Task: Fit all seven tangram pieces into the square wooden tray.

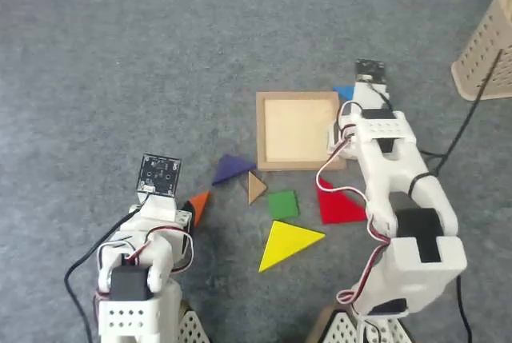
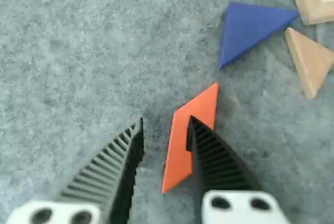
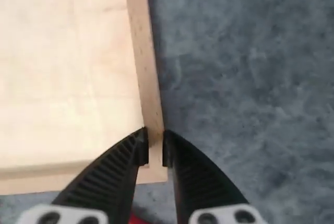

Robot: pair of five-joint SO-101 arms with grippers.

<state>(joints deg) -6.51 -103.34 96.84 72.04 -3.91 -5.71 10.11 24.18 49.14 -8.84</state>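
One beige basket (image 1: 490, 47) well apart from the wooden tray (image 1: 261, 131)

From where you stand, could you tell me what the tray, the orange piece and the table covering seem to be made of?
Tray: pale matte wood, faint grain showing. Orange piece: probably painted wood or plastic; smooth, matte, even colour, no grain visible. Table covering: grey felt or short carpet, fuzzy and mottled.
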